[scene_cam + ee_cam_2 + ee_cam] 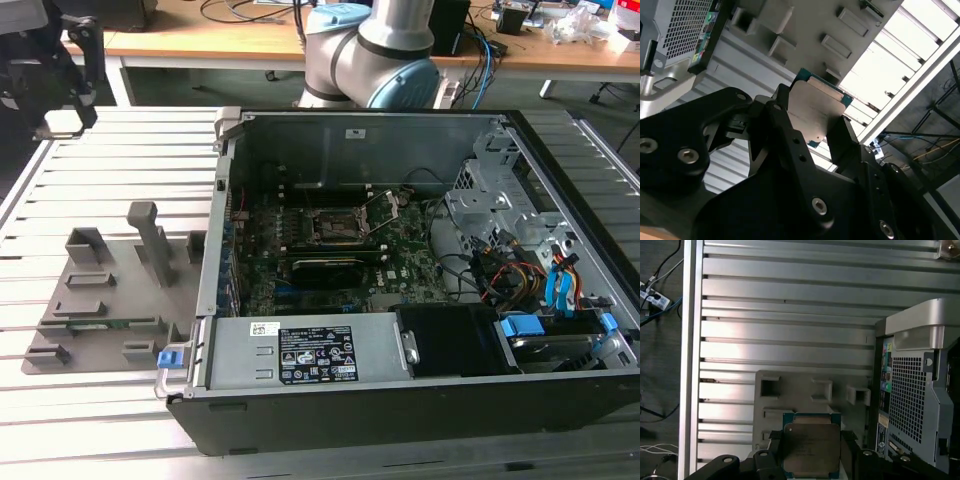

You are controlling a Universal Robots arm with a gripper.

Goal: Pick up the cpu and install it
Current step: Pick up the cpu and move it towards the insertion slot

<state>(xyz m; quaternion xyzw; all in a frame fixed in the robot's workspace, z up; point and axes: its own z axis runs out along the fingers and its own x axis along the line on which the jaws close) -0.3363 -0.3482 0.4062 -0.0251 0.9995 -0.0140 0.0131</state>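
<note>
My gripper (812, 122) is clamped on the cpu (816, 107), with one black finger (840, 135) on each of two opposite edges. I hold it in the air above the grey fixture tray (792, 395), beside the open computer case (912, 385). I judge the chip light, thin and stiff, with a slick metal top. Its underside is probably delicate, so the bare edges are the safest place to grip.

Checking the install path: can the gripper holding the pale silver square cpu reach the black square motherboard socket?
Probably yes: the gripper grips the cpu, the computer case lies open, and nothing seems to cover the socket.
</note>
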